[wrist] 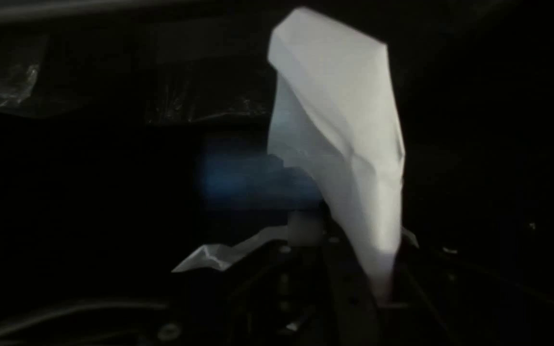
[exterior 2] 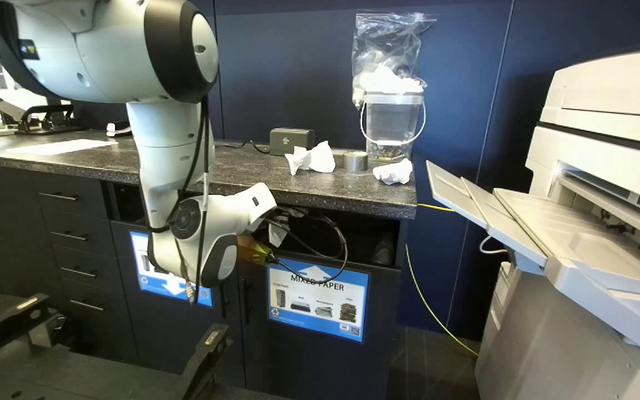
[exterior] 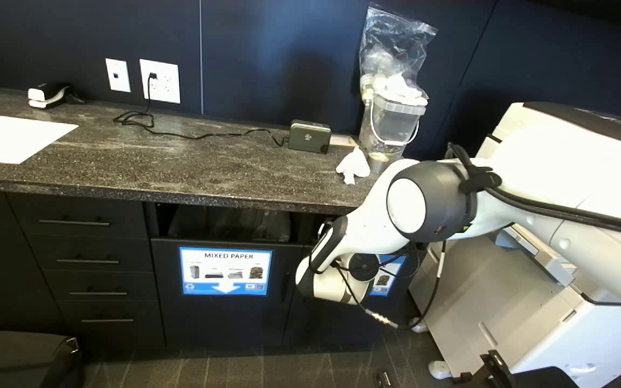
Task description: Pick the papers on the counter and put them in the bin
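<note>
While a flat white sheet [exterior 2: 61, 146] lies toward the left of the dark surface [exterior 2: 248, 172] in both exterior views, drawers [exterior 2: 73, 240] stand below it. Next, in an exterior view, the arm [exterior 2: 167, 147] reaches down past the front edge, bent toward the dark opening of the bin [exterior 2: 314, 366], above a sign [exterior 2: 320, 300] that reads MIXED PAPER. The pincer [wrist: 332, 233] is lost in shadow there, but in the dim wrist view it is clamped on a crumpled paper [wrist: 349, 105], which sticks up beyond it. How far inside the bin the paper is, I cannot tell.

Further right, a box [exterior 2: 292, 141] stands at the back of the surface. A second paper [exterior 2: 321, 158], crumpled too, lies to the box's front right, just beside the tape [exterior 2: 355, 162], which rests on its flat side. Then comes the bucket [exterior 2: 392, 122], near the back, its handle drooping; white stuff [exterior 2: 386, 82] is heaped at its top, and a clear bag [exterior 2: 384, 41] rises upright over it. A third paper [exterior 2: 394, 172] lies in front of the bucket, near the surface's right end. Off that end, well apart, the printer [exterior 2: 592, 222] stands on the floor.
</note>
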Available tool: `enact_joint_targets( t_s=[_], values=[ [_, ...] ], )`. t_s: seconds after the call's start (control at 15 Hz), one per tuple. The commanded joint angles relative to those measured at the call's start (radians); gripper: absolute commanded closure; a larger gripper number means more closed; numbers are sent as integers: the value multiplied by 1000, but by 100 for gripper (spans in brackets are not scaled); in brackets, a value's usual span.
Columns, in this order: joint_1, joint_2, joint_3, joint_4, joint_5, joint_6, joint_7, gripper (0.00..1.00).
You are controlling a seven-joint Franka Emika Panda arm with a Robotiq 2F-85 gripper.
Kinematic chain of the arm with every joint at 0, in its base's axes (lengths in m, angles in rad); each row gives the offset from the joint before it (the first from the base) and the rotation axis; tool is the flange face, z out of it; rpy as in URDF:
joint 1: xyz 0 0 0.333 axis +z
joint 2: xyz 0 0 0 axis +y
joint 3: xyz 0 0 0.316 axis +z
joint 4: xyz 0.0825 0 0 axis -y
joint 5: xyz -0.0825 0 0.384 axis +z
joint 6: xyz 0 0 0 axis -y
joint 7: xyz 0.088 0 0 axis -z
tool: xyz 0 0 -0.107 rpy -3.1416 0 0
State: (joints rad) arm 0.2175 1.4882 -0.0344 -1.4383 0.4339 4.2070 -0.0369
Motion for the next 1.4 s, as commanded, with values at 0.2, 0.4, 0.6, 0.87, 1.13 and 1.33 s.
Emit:
enact_joint_targets(
  t_s=[0.2,0.4,0.6,0.87,1.13,1.33],
  values=[
    [-17,1,56,-43,17,32,-59,93],
    [-24,3,75,-60,17,17,-60,93],
    [-21,3,80,-66,29,25,-64,92],
    [-23,2,96,-42,49,54,-50,93],
    [49,-1,27,-13,127,40,47,93],
    [65,-2,21,-4,179,26,44,93]
  ],
)
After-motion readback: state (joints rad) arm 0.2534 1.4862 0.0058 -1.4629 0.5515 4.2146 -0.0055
